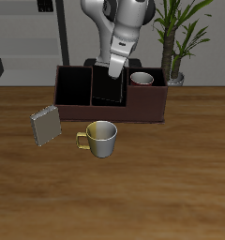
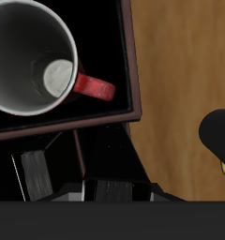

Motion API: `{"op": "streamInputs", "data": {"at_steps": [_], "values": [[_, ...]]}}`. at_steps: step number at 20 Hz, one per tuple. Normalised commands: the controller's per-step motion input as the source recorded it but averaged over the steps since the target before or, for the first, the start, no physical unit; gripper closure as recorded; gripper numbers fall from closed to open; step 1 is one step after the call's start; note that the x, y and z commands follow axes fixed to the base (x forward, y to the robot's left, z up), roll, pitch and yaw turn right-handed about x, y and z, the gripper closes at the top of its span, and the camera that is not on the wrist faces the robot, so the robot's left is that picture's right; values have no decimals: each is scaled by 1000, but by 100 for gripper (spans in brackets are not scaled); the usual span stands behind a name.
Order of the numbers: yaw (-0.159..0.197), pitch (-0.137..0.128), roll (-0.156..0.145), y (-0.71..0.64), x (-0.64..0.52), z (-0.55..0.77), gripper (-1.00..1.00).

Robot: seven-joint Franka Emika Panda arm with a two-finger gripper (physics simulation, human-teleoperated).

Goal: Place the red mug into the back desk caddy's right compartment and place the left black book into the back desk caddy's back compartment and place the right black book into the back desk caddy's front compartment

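Note:
The red mug (image 1: 142, 79) stands inside an end compartment of the dark brown desk caddy (image 1: 133, 109). In the wrist view, the red mug (image 2: 35, 56) shows its pale inside and red handle within the caddy (image 2: 131, 75) wall. My gripper (image 1: 113, 69) is over the caddy's middle and shut on the top of one upright black book (image 1: 107, 87), whose lower part is down between the walls. Which black book this is cannot be told. A second black book shows. In the wrist view, my gripper (image 2: 105, 180) and the book are mostly dark.
A cream mug with a yellow handle (image 1: 100, 138) (image 2: 222, 141) stands on the table in front of the caddy. A grey book (image 1: 46, 126) stands tilted beside it. A potted plant (image 1: 175, 42) stands behind the caddy's mug end.

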Motion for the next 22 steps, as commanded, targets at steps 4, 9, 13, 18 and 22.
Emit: {"op": "streamInputs", "data": {"at_steps": [4, 9, 13, 18, 22], "values": [[48, 55, 13, -8, -33, -329, 100], [20, 75, -1, -33, -13, -388, 100], [-28, 107, -16, -7, 29, -332, 100], [-80, 115, -11, -2, -35, -193, -100], [-31, -43, 16, 67, -26, 110, -100]]}}
